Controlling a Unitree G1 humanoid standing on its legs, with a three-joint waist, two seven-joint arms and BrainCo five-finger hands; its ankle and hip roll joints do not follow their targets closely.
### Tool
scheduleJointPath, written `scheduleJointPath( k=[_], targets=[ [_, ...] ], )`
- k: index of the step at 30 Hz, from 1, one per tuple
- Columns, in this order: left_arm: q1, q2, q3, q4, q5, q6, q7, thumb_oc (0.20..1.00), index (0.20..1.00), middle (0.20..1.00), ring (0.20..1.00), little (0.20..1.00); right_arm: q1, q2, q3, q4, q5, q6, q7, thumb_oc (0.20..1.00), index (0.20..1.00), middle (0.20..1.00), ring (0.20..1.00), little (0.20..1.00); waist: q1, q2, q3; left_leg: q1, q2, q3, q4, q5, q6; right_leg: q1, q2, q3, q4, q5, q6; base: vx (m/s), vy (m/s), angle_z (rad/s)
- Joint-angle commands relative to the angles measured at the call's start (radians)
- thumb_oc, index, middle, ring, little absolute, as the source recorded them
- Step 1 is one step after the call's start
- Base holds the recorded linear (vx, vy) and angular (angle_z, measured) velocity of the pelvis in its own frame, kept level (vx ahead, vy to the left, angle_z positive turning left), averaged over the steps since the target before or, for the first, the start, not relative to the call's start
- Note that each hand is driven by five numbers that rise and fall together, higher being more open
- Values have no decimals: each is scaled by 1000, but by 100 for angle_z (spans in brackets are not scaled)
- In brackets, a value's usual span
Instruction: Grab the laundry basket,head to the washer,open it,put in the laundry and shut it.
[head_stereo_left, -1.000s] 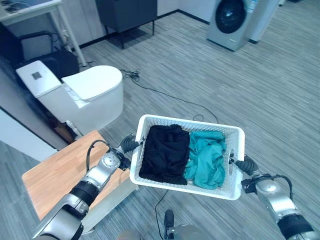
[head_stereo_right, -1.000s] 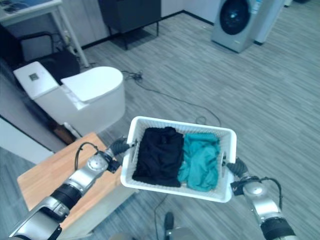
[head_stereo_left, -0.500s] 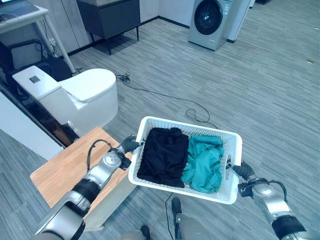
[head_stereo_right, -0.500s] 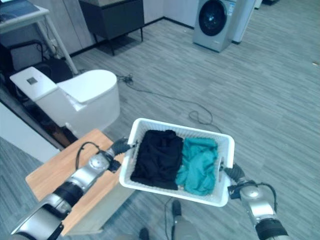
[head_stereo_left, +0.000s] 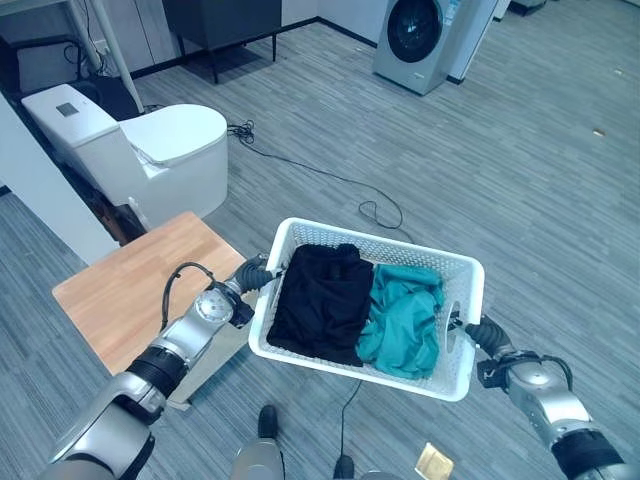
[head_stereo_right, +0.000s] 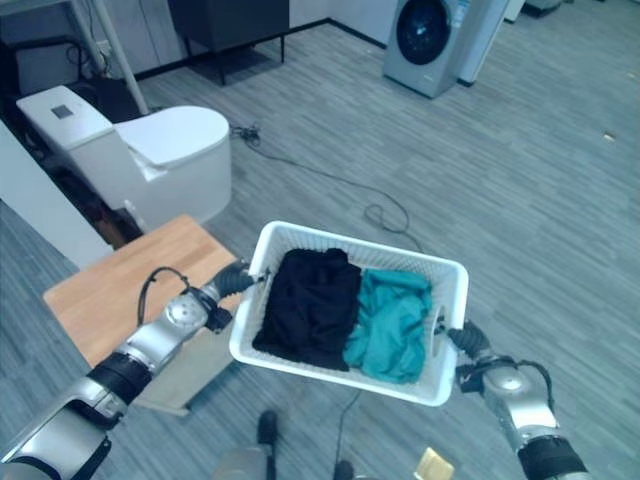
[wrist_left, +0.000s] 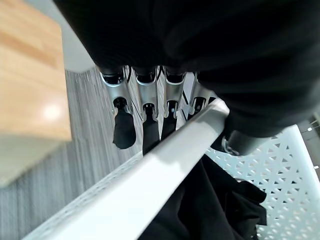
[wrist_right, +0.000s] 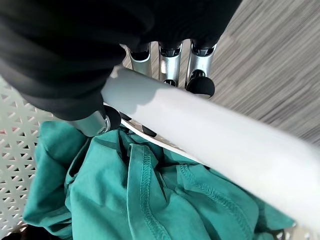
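Laundry basket (head_stereo_left: 463, 300) status: lifted, carried clear of the floor between both hands. Left hand (head_stereo_left: 252, 275) grips the basket's left end, fingers (wrist_left: 145, 107) curled under the white rim and the thumb over it inside the wall (confirmed in the left wrist view). Right hand (head_stereo_left: 478, 331) does the same at the right end, fingers (wrist_right: 172, 62) hooked beneath the rim, thumb tucked inside against the perforated wall. Load: black garment (head_stereo_left: 320, 300) on the left half, teal garment (head_stereo_left: 407, 320) on the right half, both lying within the walls, nothing hanging over. Outward from the basket: a low wooden table (head_stereo_left: 130, 290) sits just beside the left arm, a white toilet (head_stereo_left: 150, 150) beyond it, a black cable (head_stereo_left: 330, 180) trailing across the grey plank floor. Washer (head_stereo_left: 420, 35) stands at the far end of the room, well apart from the basket, its round door closed. Judged progress: grab step done, walk to the washer under way with most of the floor yet to cross. Remaining: arrive, open door, load both garments, shut door.
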Motion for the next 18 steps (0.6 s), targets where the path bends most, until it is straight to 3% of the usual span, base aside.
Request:
scheduleJointPath(
  k=[1, 3, 4, 5, 6, 7, 8, 11, 14, 16, 17, 18],
  targets=[
    [-142, -47, 47, 34, -78, -81, -4, 200, 200, 200, 200, 200, -53, -79, -125, -121, 193, -108, 11, 200, 200, 200, 200, 200, -14, -16, 14, -65, 64, -14, 355, -69, 29, -20, -28, 26, 72, -56, 1, 48, -285, 17],
    [-151, -59, 48, 32, -77, -79, -2, 200, 200, 200, 200, 200, -45, -80, -126, -135, 201, -106, 12, 200, 200, 200, 200, 200, -14, -12, 24, -92, 80, 4, 428, -89, 46, -7, -15, 27, 63, -60, -12, 16, -147, 19],
    [-153, -64, 47, 33, -77, -80, 0, 200, 200, 200, 200, 200, -42, -80, -123, -145, 208, -108, 10, 200, 200, 200, 200, 200, -9, -10, 28, -106, 58, 5, 446, -114, 53, 0, -12, 27, 56, -63, -12, 44, -47, 14],
    [-142, -61, 54, 34, -74, -85, 4, 200, 200, 200, 200, 200, -44, -80, -109, -156, 212, -109, 14, 200, 200, 200, 200, 200, 16, -3, 27, -159, -45, -48, 421, -141, 55, 6, -5, 47, 48, -73, -11, 95, -51, 17],
    [-141, -61, 54, 34, -74, -85, 4, 200, 200, 200, 200, 200, -44, -80, -109, -156, 212, -109, 14, 200, 200, 200, 200, 200, 15, -3, 26, -161, -46, -49, 422, -143, 56, 6, -6, 46, 48, -74, -10, 117, -26, 16],
    [-138, -55, 55, 32, -74, -87, 3, 200, 200, 200, 200, 200, -51, -76, -101, -157, 215, -109, 19, 200, 200, 200, 200, 200, 26, 0, 24, -184, -90, -74, 376, -139, 54, 3, -2, 55, 52, -77, -9, 235, -48, -10],
    [-142, -46, 47, 36, -71, -86, 3, 200, 200, 200, 200, 200, -63, -75, -84, -158, 211, -106, 22, 200, 200, 200, 200, 200, 43, 16, 23, -193, -111, -88, 241, -69, 35, 12, 25, 64, 62, -101, -13, 326, -62, -20],
    [-152, -46, 30, 69, -72, -86, 5, 200, 200, 200, 200, 200, -107, -58, -38, -125, 212, -111, 17, 200, 200, 200, 200, 200, 62, 16, 16, -213, -137, -54, 82, -20, 26, 35, 39, 71, 78, -135, -12, 347, -46, -39],
    [-154, -33, 39, 73, -73, -84, 5, 200, 200, 200, 200, 200, -134, -33, -14, -112, 213, -105, 17, 200, 200, 200, 200, 200, 70, 6, -7, -213, -138, 33, 86, -39, 36, 87, 45, 94, 89, -181, -11, 446, -8, -10],
    [-134, -3, 55, 60, -63, -83, 0, 200, 200, 200, 200, 200, -142, -13, -2, -125, 213, -101, 26, 200, 200, 200, 200, 200, 90, -16, -39, -191, -147, 31, 106, -28, 73, 107, 40, 113, 135, -197, -7, 480, 16, -35],
    [-134, -3, 55, 59, -63, -83, 0, 200, 200, 200, 200, 200, -143, -13, -2, -125, 213, -101, 26, 200, 200, 200, 200, 200, 90, -15, -41, -193, -145, 31, 105, -26, 73, 103, 41, 114, 136, -196, -8, 784, 79, -75],
    [-85, 35, 80, 39, -63, -89, -1, 200, 200, 200, 200, 200, -138, 23, 10, -122, 202, -99, 55, 200, 200, 200, 200, 200, 114, -63, -68, -138, -200, 10, 137, -95, 121, 65, 2, 139, 357, -29, 97, 725, 107, -63]
  ],
)
